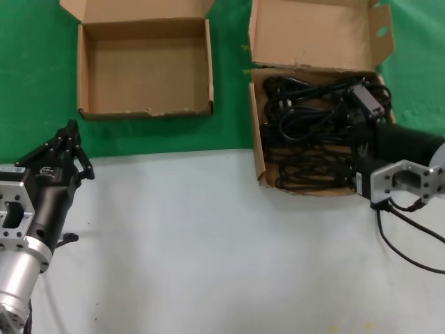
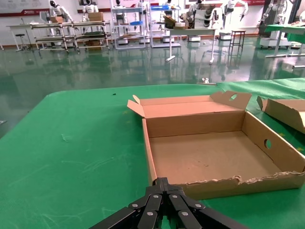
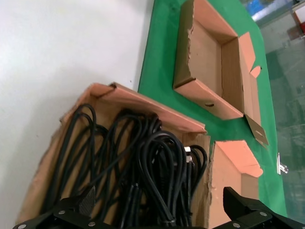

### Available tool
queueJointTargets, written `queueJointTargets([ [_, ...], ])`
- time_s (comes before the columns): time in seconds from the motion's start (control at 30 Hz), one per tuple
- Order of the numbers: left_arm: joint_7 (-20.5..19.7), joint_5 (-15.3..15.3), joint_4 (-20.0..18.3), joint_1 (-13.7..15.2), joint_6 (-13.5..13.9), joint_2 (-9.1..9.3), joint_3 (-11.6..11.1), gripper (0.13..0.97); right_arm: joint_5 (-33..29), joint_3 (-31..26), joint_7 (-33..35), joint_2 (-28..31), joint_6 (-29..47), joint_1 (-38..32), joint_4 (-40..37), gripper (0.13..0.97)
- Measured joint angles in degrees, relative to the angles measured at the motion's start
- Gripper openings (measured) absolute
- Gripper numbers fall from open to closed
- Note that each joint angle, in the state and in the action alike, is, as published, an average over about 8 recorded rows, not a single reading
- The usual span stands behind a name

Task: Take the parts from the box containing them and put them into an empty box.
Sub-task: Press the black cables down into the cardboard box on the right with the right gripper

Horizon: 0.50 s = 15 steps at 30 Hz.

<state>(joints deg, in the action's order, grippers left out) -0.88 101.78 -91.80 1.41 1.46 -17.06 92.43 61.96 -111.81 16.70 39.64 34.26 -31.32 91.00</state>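
The right tool (image 1: 367, 104), jaws spread wide and holding nothing, is hanging over the cords (image 1: 313, 132) in the larger box (image 1: 259, 149). The left tool (image 1: 68, 136), fingers closed together, is waiting near the surface's left edge, facing the empty box (image 1: 142, 111).

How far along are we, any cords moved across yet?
None moved: the empty box holds nothing, and the cords all lie in the larger box. The right gripper is open over the cords, gripping none. The left gripper waits shut near the empty box. Every transfer remains.
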Motion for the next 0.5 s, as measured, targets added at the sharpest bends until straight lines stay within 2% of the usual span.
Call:
queueJointTargets([
  [0.33,0.0,0.0,0.0,0.0,0.0,0.0,0.0,0.145,-5.2,1.0,-2.2,-2.5,0.9,-1.0,-0.3,0.909],
  [0.5,0.0,0.0,0.0,0.0,0.0,0.0,0.0,0.145,-5.9,1.1,-2.2,-3.3,0.9,-1.2,-1.2,0.835],
])
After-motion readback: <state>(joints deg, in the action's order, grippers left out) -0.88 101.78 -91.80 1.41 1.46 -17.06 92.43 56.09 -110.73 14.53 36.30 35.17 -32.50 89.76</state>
